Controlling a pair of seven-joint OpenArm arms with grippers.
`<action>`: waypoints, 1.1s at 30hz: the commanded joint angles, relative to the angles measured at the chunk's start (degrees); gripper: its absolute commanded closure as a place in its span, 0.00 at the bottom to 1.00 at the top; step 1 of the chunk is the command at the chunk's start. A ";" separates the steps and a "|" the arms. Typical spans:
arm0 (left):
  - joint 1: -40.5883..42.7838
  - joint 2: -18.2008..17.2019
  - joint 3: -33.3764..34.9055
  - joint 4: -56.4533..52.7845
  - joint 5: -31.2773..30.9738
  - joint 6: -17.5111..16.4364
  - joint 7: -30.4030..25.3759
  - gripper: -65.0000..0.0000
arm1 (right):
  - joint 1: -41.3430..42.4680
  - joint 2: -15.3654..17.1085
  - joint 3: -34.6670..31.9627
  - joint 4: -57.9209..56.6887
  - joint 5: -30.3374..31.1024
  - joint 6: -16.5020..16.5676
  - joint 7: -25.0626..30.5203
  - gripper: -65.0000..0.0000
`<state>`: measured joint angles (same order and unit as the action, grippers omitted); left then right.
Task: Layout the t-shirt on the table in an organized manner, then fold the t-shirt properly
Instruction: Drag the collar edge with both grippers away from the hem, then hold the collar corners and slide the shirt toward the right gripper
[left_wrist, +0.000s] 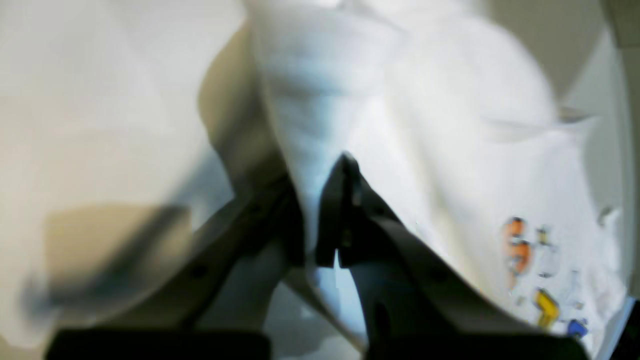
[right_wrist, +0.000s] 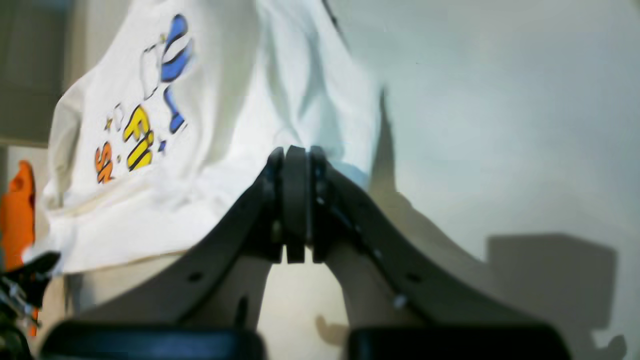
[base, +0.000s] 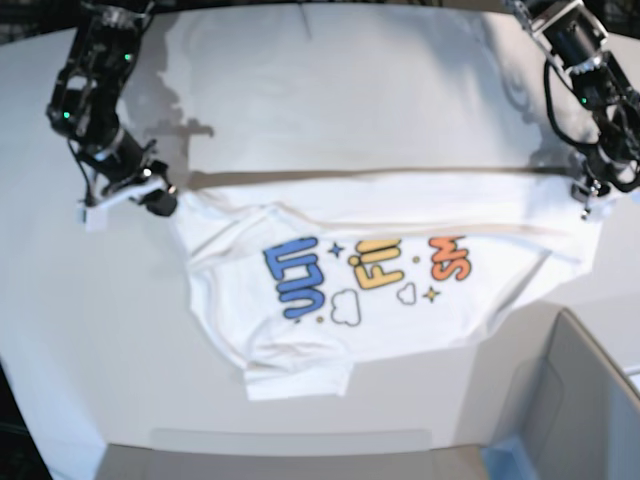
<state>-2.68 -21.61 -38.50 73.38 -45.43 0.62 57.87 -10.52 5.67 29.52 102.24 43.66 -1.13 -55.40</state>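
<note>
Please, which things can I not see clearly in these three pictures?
- Left wrist view: the t-shirt and its print are blurred; the left gripper blocks the pinched cloth.
- Right wrist view: the right gripper hides the cloth it pinches; the orange object at the left edge is cut off.
- Base view: sleeves and neck are folded under; the table runs past the edges.
</note>
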 joint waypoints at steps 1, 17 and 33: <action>0.52 -1.30 -0.31 1.21 -0.50 -0.32 -0.77 0.96 | 0.02 0.35 0.86 1.28 1.48 0.55 1.11 1.00; 18.28 2.40 -0.22 17.21 -0.50 -0.40 -0.77 0.96 | -17.04 0.17 7.80 1.28 1.48 0.99 1.11 1.00; 18.19 2.40 0.13 17.47 -0.24 -0.49 -0.94 0.96 | -17.21 0.00 0.06 6.29 6.06 1.17 1.11 1.00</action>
<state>16.01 -18.20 -38.33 89.89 -45.45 0.43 57.43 -27.46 5.10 29.30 107.48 49.28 -0.25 -55.00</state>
